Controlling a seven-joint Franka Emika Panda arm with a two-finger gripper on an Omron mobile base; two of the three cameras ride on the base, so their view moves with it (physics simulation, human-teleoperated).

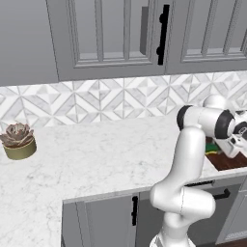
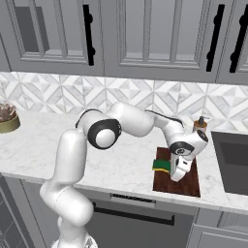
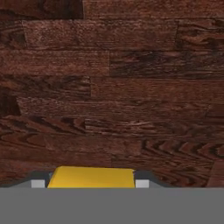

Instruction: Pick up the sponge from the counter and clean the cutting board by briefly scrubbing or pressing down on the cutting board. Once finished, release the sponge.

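Observation:
The dark reddish-brown cutting board (image 2: 186, 183) lies on the white marble counter (image 2: 116, 160) near its front edge, just left of the sink. My gripper (image 2: 175, 172) points down over the board's left half, shut on the sponge (image 2: 162, 165), whose green top and yellow layer stick out to the left of the hand. In the hand view the yellow sponge (image 3: 90, 176) sits tight between the two fingertips, close over the board's wood grain (image 3: 112, 87). From the left base view the board (image 1: 231, 161) and sponge (image 1: 211, 147) peek out behind the arm.
A sink (image 2: 233, 156) lies right of the board, with a brown soap bottle (image 2: 200, 125) behind it. A potted succulent (image 1: 18, 142) stands far left on the counter (image 1: 87, 159). Grey wall cabinets (image 2: 145, 34) hang above the tiled backsplash.

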